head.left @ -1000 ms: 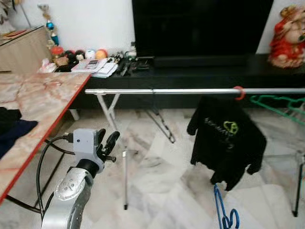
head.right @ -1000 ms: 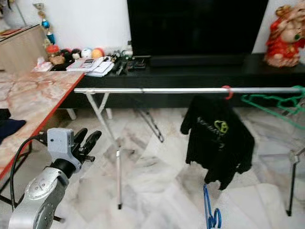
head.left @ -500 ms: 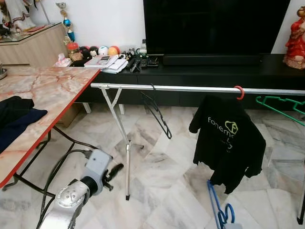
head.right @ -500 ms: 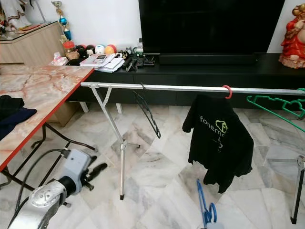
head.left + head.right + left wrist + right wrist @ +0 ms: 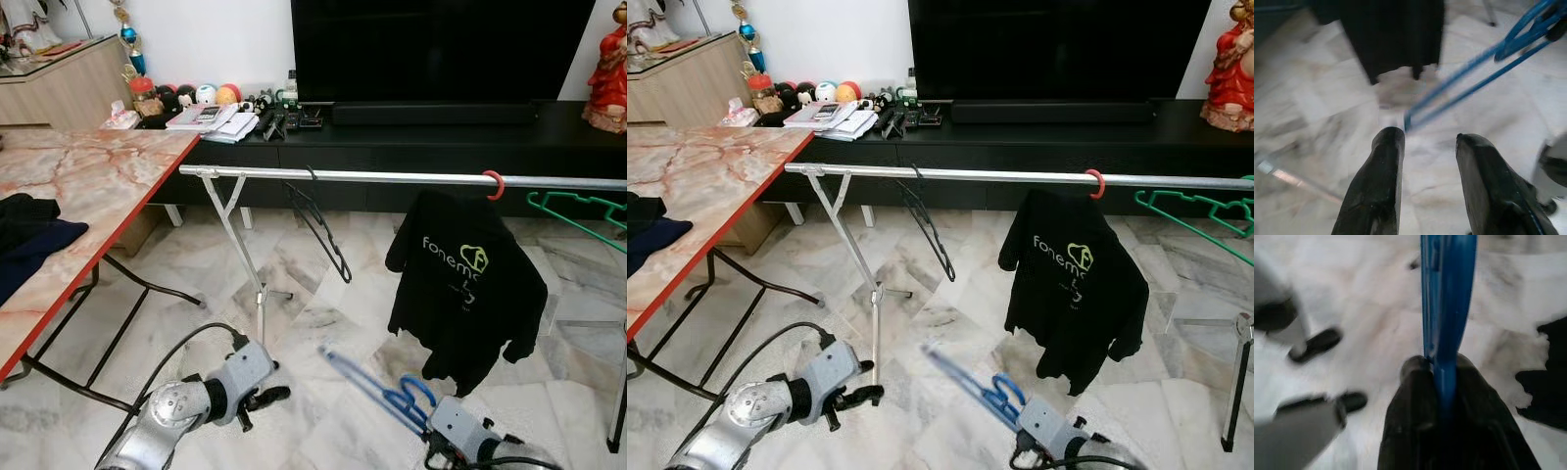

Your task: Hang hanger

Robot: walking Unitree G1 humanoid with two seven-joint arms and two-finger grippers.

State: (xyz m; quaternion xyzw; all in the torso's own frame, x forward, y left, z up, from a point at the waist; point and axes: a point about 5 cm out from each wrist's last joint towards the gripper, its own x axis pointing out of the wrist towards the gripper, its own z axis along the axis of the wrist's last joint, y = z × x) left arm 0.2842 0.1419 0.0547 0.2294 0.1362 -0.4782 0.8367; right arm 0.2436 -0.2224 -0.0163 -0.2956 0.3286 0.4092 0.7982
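The right claw point(image 5: 1442, 377) pinches the blue hanger point(image 5: 377, 387), light, stiff and slippery; the left claw point(image 5: 1427, 147) gapes empty.

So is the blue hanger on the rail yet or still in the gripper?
Still in the gripper. The right gripper is shut on the blue hanger low over the floor, well below the rail.

The blue hanger point(image 5: 377, 388) is a thin plastic one, blurred in the head views. It is held low over the marble floor, below the rail point(image 5: 392, 178) and just beside the hem of the black T-shirt. One end of its body is clamped between the right pincer's point(image 5: 1442, 374) fingers, its long arm slanting up toward the robot's left.
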